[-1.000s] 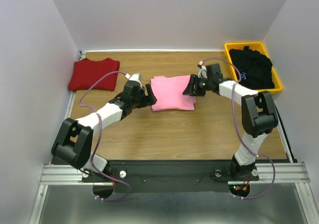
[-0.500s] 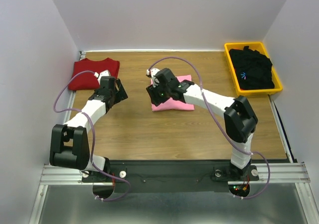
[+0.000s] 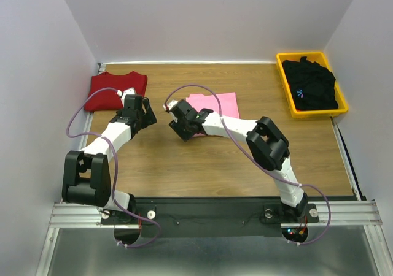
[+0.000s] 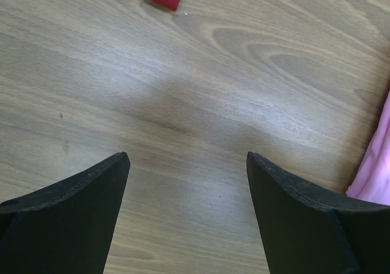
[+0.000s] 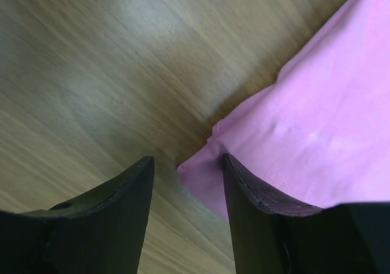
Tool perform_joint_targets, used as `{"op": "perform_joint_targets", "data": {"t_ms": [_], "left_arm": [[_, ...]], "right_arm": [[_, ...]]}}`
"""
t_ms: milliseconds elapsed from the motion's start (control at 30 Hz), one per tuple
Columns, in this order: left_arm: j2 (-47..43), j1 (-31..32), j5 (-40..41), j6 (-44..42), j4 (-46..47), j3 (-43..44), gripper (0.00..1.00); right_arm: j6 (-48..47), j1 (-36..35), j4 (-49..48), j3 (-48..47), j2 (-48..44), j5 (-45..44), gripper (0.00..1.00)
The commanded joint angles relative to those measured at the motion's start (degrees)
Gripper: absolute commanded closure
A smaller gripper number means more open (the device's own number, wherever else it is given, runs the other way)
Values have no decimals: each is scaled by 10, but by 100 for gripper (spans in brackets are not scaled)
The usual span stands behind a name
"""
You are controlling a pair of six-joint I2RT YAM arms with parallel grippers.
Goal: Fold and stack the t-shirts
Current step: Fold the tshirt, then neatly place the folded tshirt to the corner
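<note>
At the near-left corner of the light pink t-shirt (image 3: 220,103), the right gripper (image 5: 187,160) stood half open, the cloth edge between its jaws but unclamped. The shirt spread toward two o'clock. Farther off at nine o'clock, the left gripper (image 4: 187,156) gaped wide and empty.

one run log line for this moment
left gripper open over table | right gripper open at pink shirt corner | red shirt folded far left | black shirt in bin

Top view looks down from high behind; wrist views peer closely past the left claw (image 4: 187,156) and right claw (image 5: 187,158), both catching the pink shirt (image 5: 317,115) right of the claw
</note>
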State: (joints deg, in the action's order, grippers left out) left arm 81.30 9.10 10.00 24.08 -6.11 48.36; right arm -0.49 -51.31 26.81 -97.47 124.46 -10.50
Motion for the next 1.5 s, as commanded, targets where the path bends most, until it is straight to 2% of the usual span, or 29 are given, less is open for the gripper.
{"op": "perform_joint_targets", "data": {"t_ms": [0,200,300,400,467,500,600,767,1033,1467], "left_arm": [[0,-4,6,-8,-1,16,11],[6,-4,-8,-7,0,16,11],[11,-4,-21,-6,4,16,11],[13,-4,-48,-7,10,13,11],[11,-3,-65,-7,16,9,11],[10,-2,-84,-3,18,8,11],[4,3,-128,7,22,9,9],[18,9,-172,50,37,33,4],[112,20,-328,139,108,91,1],[224,73,-378,219,198,140,1]], "right_arm": [[-1,-11,23,-4,16,-63,46],[-2,-11,31,43,29,-93,45],[-2,-11,32,55,36,-105,49],[-6,-11,31,63,41,-114,69],[-8,-12,31,60,37,-104,79],[-10,-10,31,57,33,-86,88],[-10,-9,31,44,15,-65,99],[1,9,-1,49,-38,-11,99],[27,54,-55,94,-121,72,99],[53,69,-93,133,-160,83,99]]}}
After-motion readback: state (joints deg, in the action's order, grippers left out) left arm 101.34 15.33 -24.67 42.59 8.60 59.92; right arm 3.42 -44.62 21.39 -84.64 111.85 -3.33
